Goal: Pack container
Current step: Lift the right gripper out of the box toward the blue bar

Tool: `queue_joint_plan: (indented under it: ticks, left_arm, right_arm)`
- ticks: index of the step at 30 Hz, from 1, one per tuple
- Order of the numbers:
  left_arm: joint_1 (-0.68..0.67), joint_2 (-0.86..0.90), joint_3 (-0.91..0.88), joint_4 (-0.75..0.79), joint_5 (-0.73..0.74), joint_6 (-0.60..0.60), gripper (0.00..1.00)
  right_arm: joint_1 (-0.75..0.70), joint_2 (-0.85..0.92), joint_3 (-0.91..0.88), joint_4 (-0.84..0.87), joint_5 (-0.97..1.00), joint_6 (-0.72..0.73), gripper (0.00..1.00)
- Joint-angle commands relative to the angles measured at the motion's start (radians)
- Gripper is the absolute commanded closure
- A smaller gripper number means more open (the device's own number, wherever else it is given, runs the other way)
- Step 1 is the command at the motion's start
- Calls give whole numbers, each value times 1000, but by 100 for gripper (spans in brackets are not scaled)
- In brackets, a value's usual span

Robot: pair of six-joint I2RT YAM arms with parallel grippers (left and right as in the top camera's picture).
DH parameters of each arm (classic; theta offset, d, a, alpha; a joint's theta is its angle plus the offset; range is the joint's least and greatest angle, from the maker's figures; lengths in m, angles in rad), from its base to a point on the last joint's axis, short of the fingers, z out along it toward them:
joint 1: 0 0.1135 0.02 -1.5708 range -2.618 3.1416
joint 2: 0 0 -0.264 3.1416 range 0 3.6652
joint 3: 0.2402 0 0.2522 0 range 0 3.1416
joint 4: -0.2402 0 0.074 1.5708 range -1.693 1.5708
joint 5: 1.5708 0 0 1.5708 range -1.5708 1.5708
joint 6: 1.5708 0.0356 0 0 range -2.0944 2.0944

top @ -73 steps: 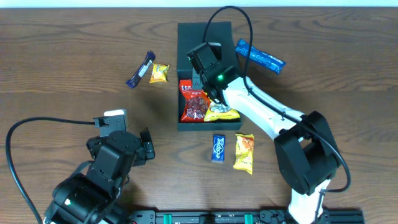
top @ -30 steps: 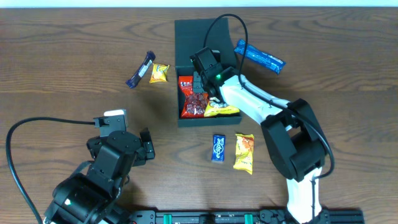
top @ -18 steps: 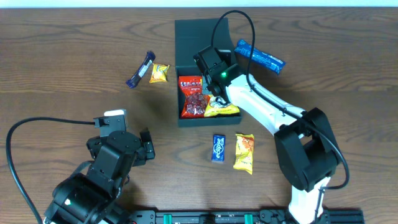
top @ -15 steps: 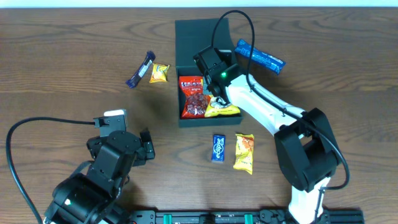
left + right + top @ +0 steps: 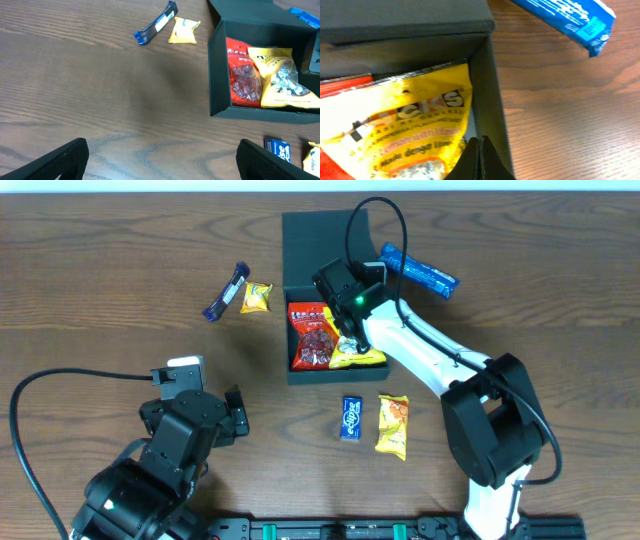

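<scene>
The container (image 5: 335,376) is a dark teal box with its flap lid (image 5: 320,240) open at the far side. It also shows in the left wrist view (image 5: 220,75) and the right wrist view (image 5: 487,100). A red packet (image 5: 310,340) and a yellow packet (image 5: 357,357) lie inside it. My right gripper (image 5: 479,146) is shut with nothing between its fingers. Its tips are just inside the box's right wall, beside the yellow packet (image 5: 405,125). My left gripper (image 5: 160,162) is open and empty over bare table, near the front left (image 5: 235,415).
A long blue packet (image 5: 418,270) lies right of the box. A dark blue bar (image 5: 225,292) and a small yellow packet (image 5: 256,297) lie to the left. A small blue packet (image 5: 351,418) and an orange-yellow packet (image 5: 393,425) lie in front.
The box has shifted slightly toward the far side since the oldest frame. My right gripper has edged right inside the box. The left arm has not moved.
</scene>
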Motion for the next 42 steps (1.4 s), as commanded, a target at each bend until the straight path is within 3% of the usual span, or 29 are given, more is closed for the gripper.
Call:
queue_joint_plan:
  ticks: [1,17,24,30,35,38,41,42]
  left_arm:
    - [3,1,-1,-3,-7,-8,5]
    - [3,1,-1,-3,-7,-8,5]
    - [3,1,-1,-3,-7,-8,5]
    - [3,1,-1,-3,-7,-7,5]
    - [3,1,-1,-3,-7,-7,5]
    - [3,1,-1,-3,-7,-8,5]
    - [3,1,-1,-3,-7,-8,5]
    - [3,1,-1,-3,-7,-7,5]
  right_arm:
    - [-9,-7,-2,-12,49,0,99]
    - [-29,-7,-2,-55,38,53,99]
    - [-27,-16,-1,28,-278,77,99]
    - [-21,-93,-1,92,-359,-70,99]
    - [-34,-212,-1,3,-315,-124,98]
    - [-50,-292,-1,-52,-298,-114,95]
    - [-85,-352,-1,-128,-210,-4,92]
    - [-100,-361,-1,-144,-205,30,75]
